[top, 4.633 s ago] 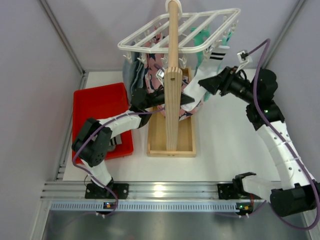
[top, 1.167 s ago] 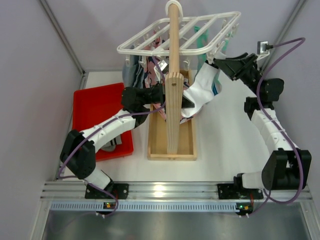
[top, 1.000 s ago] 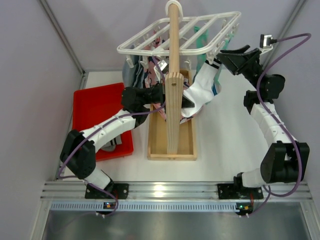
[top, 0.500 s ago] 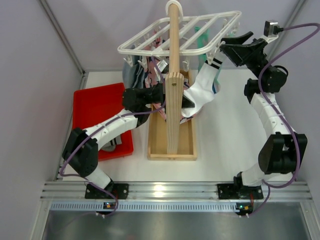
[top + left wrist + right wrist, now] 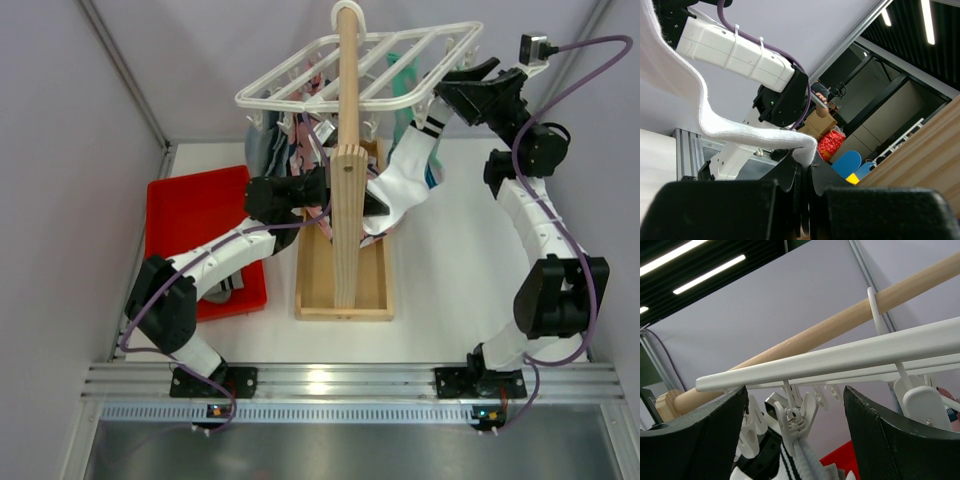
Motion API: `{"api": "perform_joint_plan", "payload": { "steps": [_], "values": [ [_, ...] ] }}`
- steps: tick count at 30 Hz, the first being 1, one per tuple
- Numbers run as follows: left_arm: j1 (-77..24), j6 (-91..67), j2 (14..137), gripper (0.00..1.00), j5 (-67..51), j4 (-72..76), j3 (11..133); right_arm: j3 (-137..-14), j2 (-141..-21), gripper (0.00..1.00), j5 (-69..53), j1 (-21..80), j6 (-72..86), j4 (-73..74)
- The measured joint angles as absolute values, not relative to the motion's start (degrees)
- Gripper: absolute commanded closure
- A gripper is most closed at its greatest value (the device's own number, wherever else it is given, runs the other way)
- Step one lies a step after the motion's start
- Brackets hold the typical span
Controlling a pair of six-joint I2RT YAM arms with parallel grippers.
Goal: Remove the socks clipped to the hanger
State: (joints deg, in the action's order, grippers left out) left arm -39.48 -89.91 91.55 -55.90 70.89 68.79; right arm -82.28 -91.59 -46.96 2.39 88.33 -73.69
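Observation:
The white grid hanger (image 5: 360, 65) hangs on the wooden post. A white sock with black stripe bands (image 5: 408, 170) dangles from a clip at the hanger's right edge. My left gripper (image 5: 378, 206) is shut on the sock's toe (image 5: 809, 147), which it pulls sideways behind the post. My right gripper (image 5: 452, 92) is open at the hanger's right edge. Its fingers (image 5: 695, 440) stand either side of the clip (image 5: 797, 417) that holds the sock's striped cuff (image 5: 805, 460), not touching it. A teal sock (image 5: 403, 72) hangs further back.
The wooden post (image 5: 347, 150) stands in a box base (image 5: 315, 290) mid-table. Pink printed cloth (image 5: 300, 150) and blue-grey cloth (image 5: 262, 150) hang on the hanger's left side. A red bin (image 5: 195, 215) lies at the left, under my left arm.
My right gripper has risen up to the hanger's right edge, around the sock's clip, and its jaws have widened a little. The left arm has risen with the sock.

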Motion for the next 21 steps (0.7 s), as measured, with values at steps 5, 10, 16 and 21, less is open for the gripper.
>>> {"api": "perform_joint_plan", "payload": {
  "steps": [5,10,16,21],
  "values": [
    [-39.51,-90.15,91.72,1.0,-55.9,71.48,68.79,-82.3,-91.59,0.34,-47.46,2.98,88.38,-73.84],
    [-39.53,-90.19,91.79,1.0,-55.9,71.83,68.79,-82.43,-91.59,0.44,-47.9,3.01,88.29,-73.87],
    [-39.53,-90.26,91.79,1.0,-55.9,71.88,68.79,-83.42,-91.72,0.73,-48.14,3.33,87.88,-73.97],
    [-39.53,-90.41,91.9,1.0,-55.9,71.94,68.79,-83.74,-91.94,1.0,-48.42,3.36,87.29,-73.91]
  ]
}}
